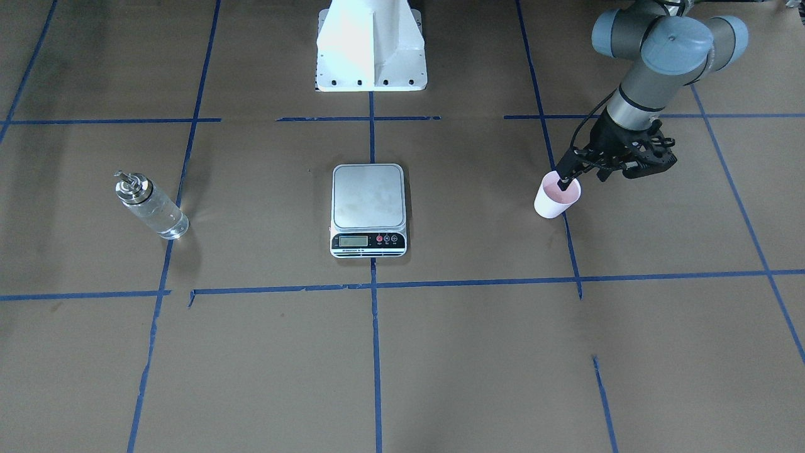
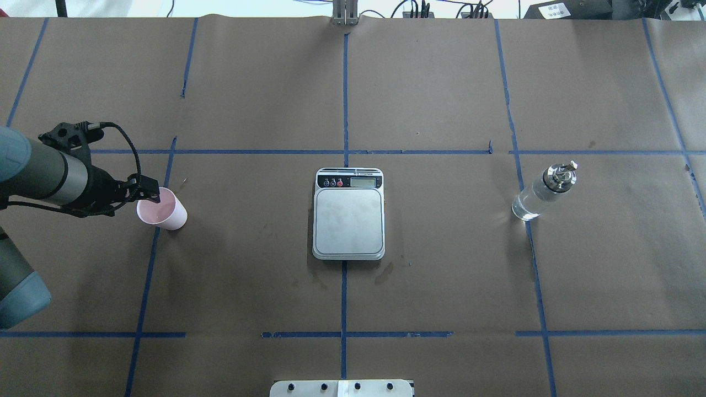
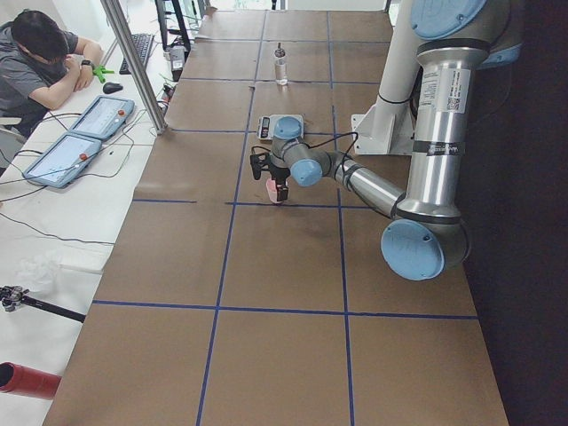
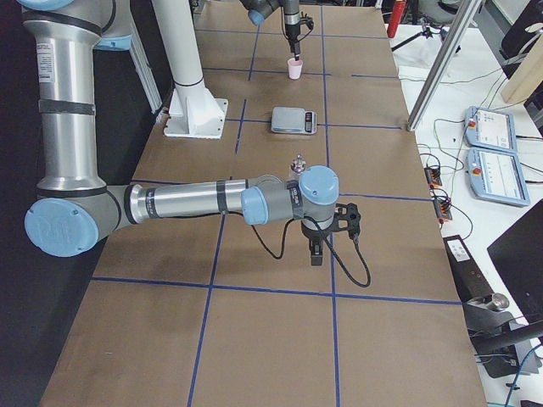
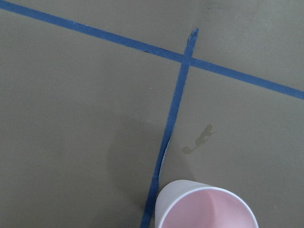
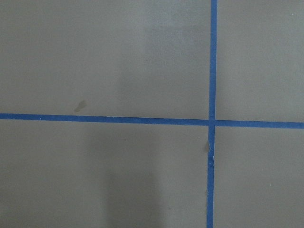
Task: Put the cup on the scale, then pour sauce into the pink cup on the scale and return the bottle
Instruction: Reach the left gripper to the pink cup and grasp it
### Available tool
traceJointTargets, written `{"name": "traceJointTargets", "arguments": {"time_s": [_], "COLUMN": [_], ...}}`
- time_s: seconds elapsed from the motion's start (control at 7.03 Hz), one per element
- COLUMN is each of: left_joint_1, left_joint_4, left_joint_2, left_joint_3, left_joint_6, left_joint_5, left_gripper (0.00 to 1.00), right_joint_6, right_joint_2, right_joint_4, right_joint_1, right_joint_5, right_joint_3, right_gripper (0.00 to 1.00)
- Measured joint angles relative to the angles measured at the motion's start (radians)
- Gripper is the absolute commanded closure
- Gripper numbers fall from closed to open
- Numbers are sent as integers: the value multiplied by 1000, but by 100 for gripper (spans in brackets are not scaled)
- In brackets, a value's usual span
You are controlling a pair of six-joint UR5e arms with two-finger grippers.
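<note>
Here, toward the robot's left end of the brown surface (image 1: 478, 352): the pink cup (image 1: 553, 204), mouth up, right on a blue tape line (image 1: 571, 251). Not yet on the scale (image 1: 368, 198). Just above the rim, the left fingers (image 1: 564, 182), neither tip inside the mouth yet. Fingers wide apart, not clamped on the rim. The cup still resting on the paper.

At the centre, well apart from the cup: the scale, silver platform bare, display and buttons on the edge away from the robot's base (image 1: 371, 56). Between cup and scale, a broad stretch of plain paper crossed by no tape line. Well in from every edge of the surface, both of them.

Toward the robot's right end, about as far from the scale as the cup on the other side: the bottle (image 1: 154, 211), upright, silver cap and spout on top, foot just beside another tape line. Through the glass, the clear sauce (image 1: 166, 221), level hard to read.

Farther out toward that end than the bottle, and seen only from the side camera there: the right fingers (image 4: 316, 254), pointing down over bare paper near a tape crossing. Cannot tell whether apart or together.
</note>
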Motion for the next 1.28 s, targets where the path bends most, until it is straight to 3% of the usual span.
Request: {"name": "traceJointTargets", "arguments": {"time_s": [0.28,0.43,0.71,0.85,1.28], "left_joint_1": [15,22,29,29,27], "left_joint_4": [-2,-3,-3,-3,2], "left_joint_2": [-6,-12,-16,-16,-17], "left_joint_3": [26,37,42,43,33], "left_joint_6": [1,2,2,2,-5], "left_joint_5": [0,-1,-4,-5,-9], "left_gripper": [3,10,94,100,100], "right_joint_6": [-2,-2,-2,-2,-3], "right_joint_2": [0,-1,-1,-1,-2], "right_joint_4": [0,0,-1,-1,-1], "right_joint_1": [0,0,0,0,0], "right_joint_5": [-1,-1,-1,0,1], "right_joint_3": [4,7,8,9,10], "right_gripper": [0,0,0,0,0]}}
